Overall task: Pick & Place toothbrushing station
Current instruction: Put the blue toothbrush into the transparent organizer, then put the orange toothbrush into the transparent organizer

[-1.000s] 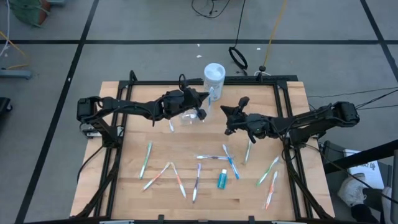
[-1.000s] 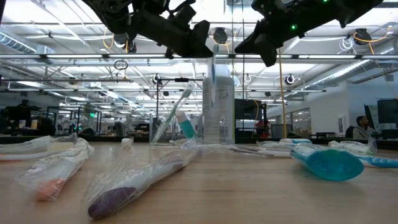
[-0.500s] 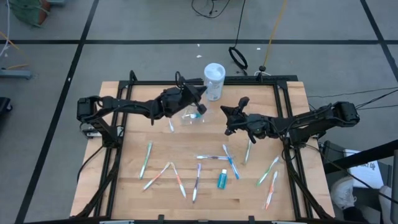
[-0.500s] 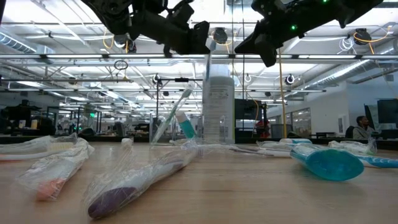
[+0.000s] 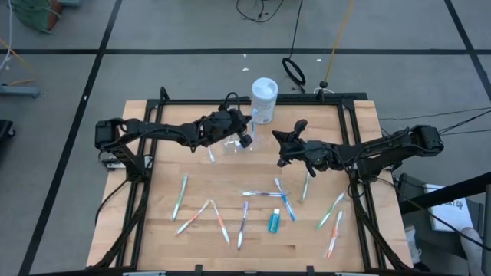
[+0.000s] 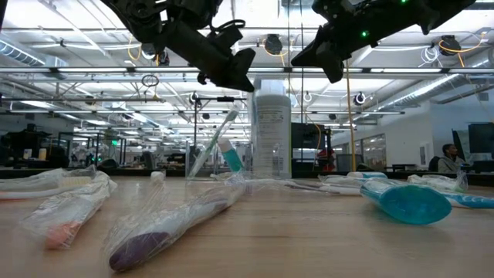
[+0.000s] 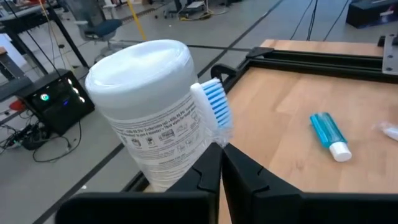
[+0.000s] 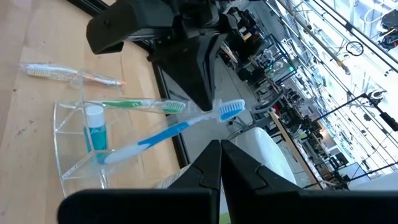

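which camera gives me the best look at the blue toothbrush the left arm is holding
The right wrist view: the blue toothbrush shows whole, its handle end in the clear cup, its head pinched by the left gripper. The left wrist view shows only its bristles. The high and low views barely show it.

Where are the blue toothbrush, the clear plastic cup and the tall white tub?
Blue toothbrush (image 8: 163,134): right wrist view, mid-handle.
Clear plastic cup (image 8: 69,167): right wrist view, side wall.
Tall white cylindrical tub (image 7: 158,134): left wrist view, printed label.
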